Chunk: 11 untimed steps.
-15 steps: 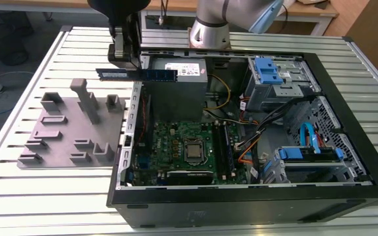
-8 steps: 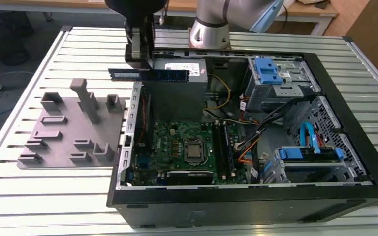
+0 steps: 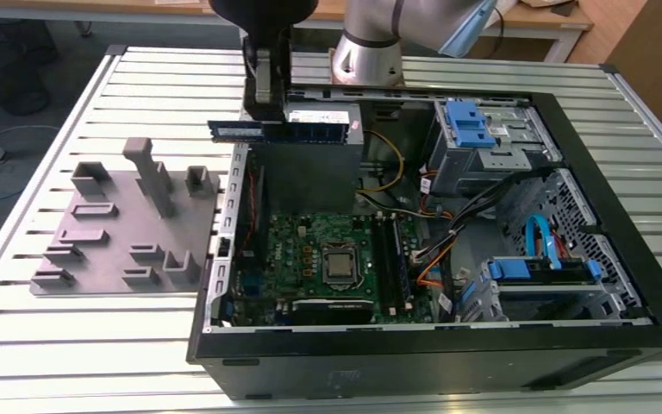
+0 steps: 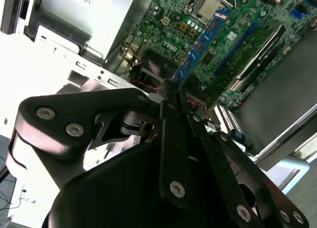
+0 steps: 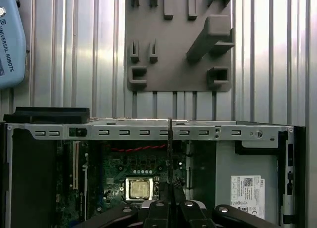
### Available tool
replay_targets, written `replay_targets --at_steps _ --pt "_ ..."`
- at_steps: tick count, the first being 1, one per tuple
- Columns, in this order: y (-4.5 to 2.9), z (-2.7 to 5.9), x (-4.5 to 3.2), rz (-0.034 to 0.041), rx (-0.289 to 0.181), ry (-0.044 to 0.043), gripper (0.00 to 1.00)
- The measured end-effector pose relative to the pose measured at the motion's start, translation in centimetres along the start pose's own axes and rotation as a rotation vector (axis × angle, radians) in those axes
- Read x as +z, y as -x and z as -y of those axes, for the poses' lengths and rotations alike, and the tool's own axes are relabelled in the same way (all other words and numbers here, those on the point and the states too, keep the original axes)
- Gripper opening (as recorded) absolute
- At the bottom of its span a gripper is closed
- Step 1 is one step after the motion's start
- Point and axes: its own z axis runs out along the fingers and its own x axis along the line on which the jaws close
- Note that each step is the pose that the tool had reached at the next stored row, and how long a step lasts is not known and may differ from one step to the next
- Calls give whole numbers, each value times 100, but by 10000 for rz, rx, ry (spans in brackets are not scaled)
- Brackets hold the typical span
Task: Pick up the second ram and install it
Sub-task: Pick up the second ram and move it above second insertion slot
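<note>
The gripper (image 3: 265,119) is pinching the second ram (image 3: 308,132) tight between its two fingers, nearer the stick's end on the exterior view's left. The stick is hanging in the air over the far side of the open computer case (image 3: 423,362), high above the green board (image 3: 308,250). Its long side is running left to right in the exterior view (like a ruler standing on its edge). The long memory slots (image 3: 395,259) are lying down below, just to the exterior view's right of the silver chip (image 3: 340,261), and they are running the other way, near to far. So the stick is sitting crossways to them. One slot may already be holding a stick, but that is hard to tell.
</note>
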Motion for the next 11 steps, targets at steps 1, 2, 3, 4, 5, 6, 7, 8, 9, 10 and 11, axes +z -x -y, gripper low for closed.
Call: replay_targets --at_steps 1,2,3,4,5,6,7,8,9,10,11 --pt "0 26 0 0 0 3 14" --pt "0 51 0 0 0 5 14" --pt "0 75 0 0 -1 7 14" --pt "0 99 0 0 -1 9 14" --pt "1 125 1 2 0 11 14" --pt "1 152 1 1 1 15 14" --pt "1 180 2 1 1 20 14" --pt "1 209 3 2 1 23 14" --pt "1 241 4 2 0 28 14" --pt "1 280 5 2 1 34 14" --pt "1 313 7 3 2 40 14"
